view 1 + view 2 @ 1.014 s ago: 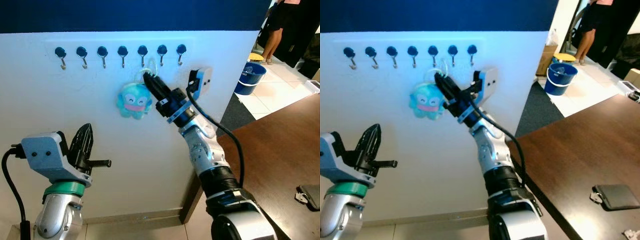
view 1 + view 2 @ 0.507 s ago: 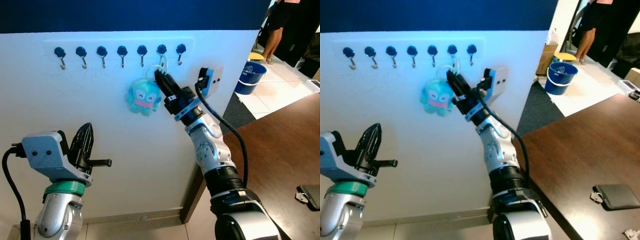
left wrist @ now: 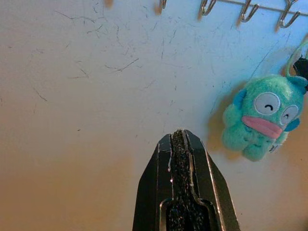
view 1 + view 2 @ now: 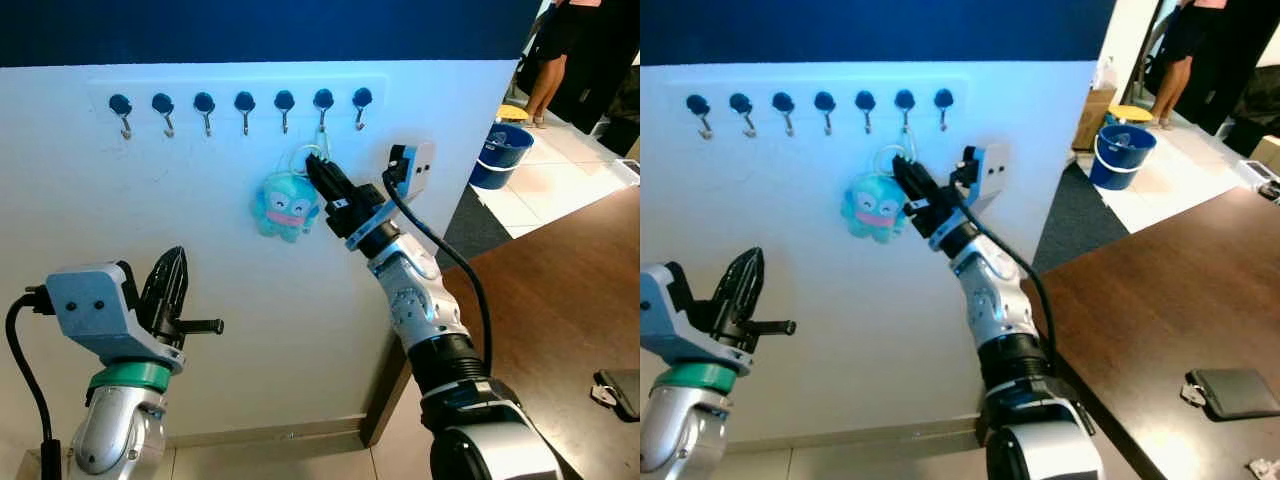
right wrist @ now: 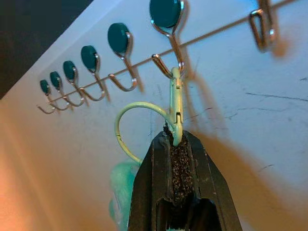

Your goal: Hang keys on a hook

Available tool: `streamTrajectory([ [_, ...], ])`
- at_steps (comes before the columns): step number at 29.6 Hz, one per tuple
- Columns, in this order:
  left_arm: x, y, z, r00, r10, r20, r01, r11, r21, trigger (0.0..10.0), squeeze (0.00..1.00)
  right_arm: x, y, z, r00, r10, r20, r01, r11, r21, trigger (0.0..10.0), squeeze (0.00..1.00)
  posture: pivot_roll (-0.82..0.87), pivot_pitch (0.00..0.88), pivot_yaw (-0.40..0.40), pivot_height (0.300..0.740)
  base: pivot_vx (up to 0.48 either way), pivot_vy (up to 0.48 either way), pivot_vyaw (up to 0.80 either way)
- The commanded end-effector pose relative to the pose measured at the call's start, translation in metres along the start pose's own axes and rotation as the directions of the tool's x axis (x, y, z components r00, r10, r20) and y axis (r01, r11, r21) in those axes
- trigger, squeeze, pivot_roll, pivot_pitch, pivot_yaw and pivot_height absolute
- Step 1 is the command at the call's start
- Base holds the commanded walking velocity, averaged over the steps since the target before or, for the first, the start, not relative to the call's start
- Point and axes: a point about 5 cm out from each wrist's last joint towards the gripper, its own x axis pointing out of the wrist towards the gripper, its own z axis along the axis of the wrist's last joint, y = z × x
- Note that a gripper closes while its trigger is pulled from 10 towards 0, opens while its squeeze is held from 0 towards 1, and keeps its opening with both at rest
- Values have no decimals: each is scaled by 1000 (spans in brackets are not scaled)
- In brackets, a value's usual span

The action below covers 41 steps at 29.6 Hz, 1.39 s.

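At the hook rail on the white wall, the right gripper (image 5: 174, 139) pinches the pale green clip (image 5: 175, 108) of the keys, its fingers closed on the clip's lower end. Half a second ago the clip was raised beside the second hook from the right; now it has dropped slightly and its top loop sits on that hook (image 5: 166, 65). The teal plush (image 4: 285, 208) dangles just left of the gripper (no metal keys can be made out). Hanging looks nearly done; release remains. The left gripper (image 3: 179, 139) is closed and idle, low and left.
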Motion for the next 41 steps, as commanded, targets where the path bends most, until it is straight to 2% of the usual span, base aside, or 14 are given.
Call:
streamTrajectory([
  [1,-2,0,-1,1000,-9,-13,9,1000,1,10000,0,-6,5,-16,996,33,-77,-31,999,26,10000,0,-24,128,88,740,0,0,0],
  [7,-2,-1,-2,1000,-14,-18,14,1000,2,10000,0,-7,16,-25,985,119,-124,-115,993,42,10000,0,-24,128,88,740,0,0,0],
  [14,-2,-1,-2,1000,-16,-19,16,1000,2,10000,0,-10,19,-33,979,130,-158,-125,991,43,10000,0,-24,128,88,740,0,0,0],
  [27,-4,-2,-4,1000,-9,-26,9,1000,-1,10000,0,-29,8,-52,967,6,-256,-7,1000,-6,10000,0,-22,133,85,740,0,0,0],
  [41,-4,-6,-3,999,-37,-19,36,999,-8,10000,0,-32,3,-42,981,-52,-185,48,999,-22,10000,0,-32,135,85,740,0,0,0],
])
